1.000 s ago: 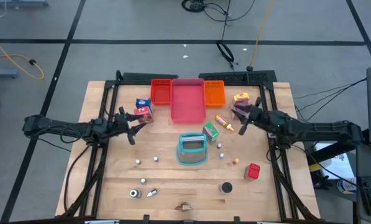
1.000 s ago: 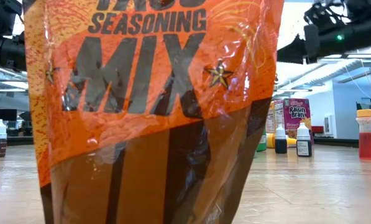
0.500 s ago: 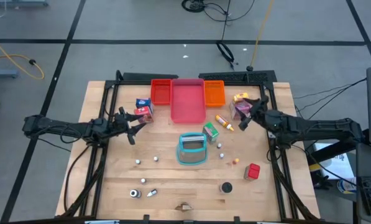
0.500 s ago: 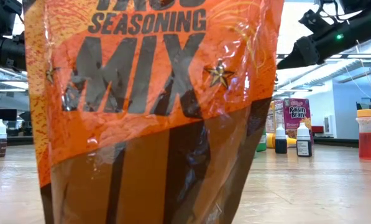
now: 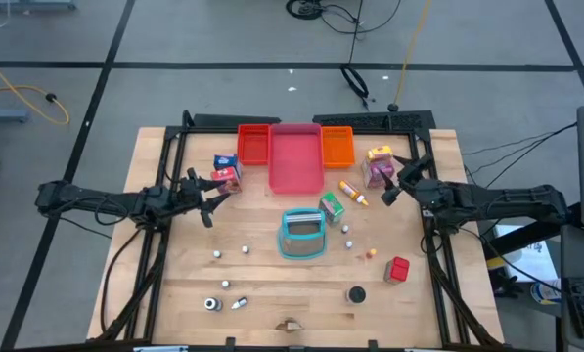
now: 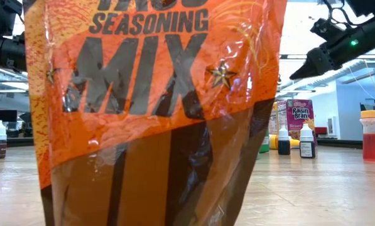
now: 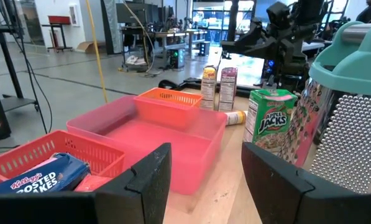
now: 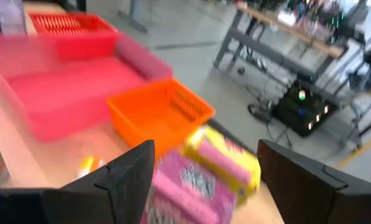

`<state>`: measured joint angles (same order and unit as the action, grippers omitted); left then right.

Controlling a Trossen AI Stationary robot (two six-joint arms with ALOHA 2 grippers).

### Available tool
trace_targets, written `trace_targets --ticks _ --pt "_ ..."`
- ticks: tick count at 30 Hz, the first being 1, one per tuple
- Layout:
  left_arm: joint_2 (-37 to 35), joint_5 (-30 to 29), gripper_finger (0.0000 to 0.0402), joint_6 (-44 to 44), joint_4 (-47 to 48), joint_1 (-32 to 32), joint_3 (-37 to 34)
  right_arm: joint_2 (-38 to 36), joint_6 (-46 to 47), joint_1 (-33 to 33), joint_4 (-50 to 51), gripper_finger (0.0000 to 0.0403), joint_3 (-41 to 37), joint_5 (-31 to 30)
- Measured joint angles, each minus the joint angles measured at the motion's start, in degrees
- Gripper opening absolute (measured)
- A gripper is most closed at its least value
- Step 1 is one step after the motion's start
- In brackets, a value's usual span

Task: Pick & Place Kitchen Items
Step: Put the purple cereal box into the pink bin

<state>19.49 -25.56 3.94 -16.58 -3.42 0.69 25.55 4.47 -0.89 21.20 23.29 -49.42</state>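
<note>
The right pincer [image 5: 393, 181] is pulling back toward its own side of the wooden surface [image 5: 272, 284]: a second ago it was over the yellow-and-pink cardboard cartons [image 5: 378, 163] at the back right, and now its fingertips are still just over their edge. The cartons are staying where they were, near the orange rectangular plastic tray [image 5: 337, 145]. In the low view that arm has drifted further toward the right edge too.

Its fingers are spreading wide with nothing between them; the right wrist view is showing the cartons [image 8: 213, 171] lying past the open fingers [image 8: 126, 180], apart from them.

The left pincer [image 5: 205, 196] is hovering on the left side, fingers parted and empty, just beside the red-and-blue cardboard cartons [image 5: 226, 171].

The left wrist view is giving what the high view cannot: printed faces of a green cereal carton [image 7: 270, 121], standing just beside the teal plastic-and-metal grater [image 7: 340, 118], with the pink rectangular plastic tray [image 7: 157, 140] ahead. The low view is mostly being blocked by an orange foil seasoning pouch [image 6: 152, 110] standing right at the lens; beside it an orange-red squeeze bottle [image 6: 371, 135] is standing upright. Only the high view is showing the red cube [image 5: 398, 269] at the front right.
</note>
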Motion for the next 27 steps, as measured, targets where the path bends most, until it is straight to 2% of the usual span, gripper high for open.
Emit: trace_targets --ticks 4,10,23,27 --pt "0.00 0.00 0.0198 0.03 0.02 0.00 0.00 -1.42 5.23 -0.02 3.54 0.0279 0.00 0.75" --pt "0.00 0.00 0.0198 0.03 0.02 0.00 0.00 -1.35 7.19 -0.03 4.88 0.0279 0.02 3.09" --pt "-0.01 0.00 0.0198 -0.02 0.02 0.00 0.00 1.96 10.91 -0.02 7.02 0.0279 0.06 3.08" --pt "-0.01 0.00 0.0198 -0.04 0.02 0.01 0.00 2.36 11.61 -0.22 12.63 0.0279 3.83 3.12"
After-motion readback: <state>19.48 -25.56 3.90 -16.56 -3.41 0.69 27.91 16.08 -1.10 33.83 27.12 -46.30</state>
